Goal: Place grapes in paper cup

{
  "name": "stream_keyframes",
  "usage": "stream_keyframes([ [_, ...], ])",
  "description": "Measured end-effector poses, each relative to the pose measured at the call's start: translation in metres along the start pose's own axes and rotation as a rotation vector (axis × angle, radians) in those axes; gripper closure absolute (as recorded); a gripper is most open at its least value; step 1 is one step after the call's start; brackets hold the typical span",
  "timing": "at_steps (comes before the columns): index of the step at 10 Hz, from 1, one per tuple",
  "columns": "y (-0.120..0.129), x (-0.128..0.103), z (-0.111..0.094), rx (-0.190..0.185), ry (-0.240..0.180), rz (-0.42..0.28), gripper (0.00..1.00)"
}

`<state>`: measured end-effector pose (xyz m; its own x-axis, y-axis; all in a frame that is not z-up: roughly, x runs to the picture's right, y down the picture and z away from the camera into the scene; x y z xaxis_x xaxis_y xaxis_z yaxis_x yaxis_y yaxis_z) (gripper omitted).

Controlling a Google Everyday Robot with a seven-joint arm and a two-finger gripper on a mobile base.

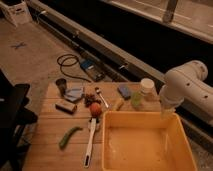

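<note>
The claw (167, 112) hangs spread and empty over the far corner of the yellow plastic tub (141, 114), apparently readied for a grasp. The small dark red-purple bunch of grapes (90, 99) lies untouched on the slatted wooden desk (50, 141) well to its left, and the plain whitish paper cup (147, 86) stands near the claw, also on its left.

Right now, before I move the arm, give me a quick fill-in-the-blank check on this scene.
1. The grapes lie right behind the red ____.
2. The gripper hangs, fingers open, over the far corner of the ____ tub.
3. The paper cup is whitish; the smaller cup at far left is dark ____.
Missing: tomato; yellow; grey.
</note>
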<state>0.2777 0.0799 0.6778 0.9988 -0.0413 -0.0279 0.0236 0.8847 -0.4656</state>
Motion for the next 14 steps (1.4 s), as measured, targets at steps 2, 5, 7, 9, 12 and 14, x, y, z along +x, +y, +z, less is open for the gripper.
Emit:
stream_keyframes([
  [2, -0.027, -0.035, -0.033, 0.062, -0.035, -0.093, 0.35],
  [5, -0.052, -0.107, -0.053, 0.115, -0.107, -0.217, 0.35],
  [7, -0.060, -0.151, -0.062, 0.130, -0.174, -0.287, 0.35],
  [9, -0.061, -0.151, -0.063, 0.132, -0.175, -0.289, 0.35],
  [12, -0.061, -0.152, -0.062, 0.131, -0.177, -0.290, 0.35],
  [14, -0.064, -0.153, -0.057, 0.130, -0.203, -0.264, 0.35],
])
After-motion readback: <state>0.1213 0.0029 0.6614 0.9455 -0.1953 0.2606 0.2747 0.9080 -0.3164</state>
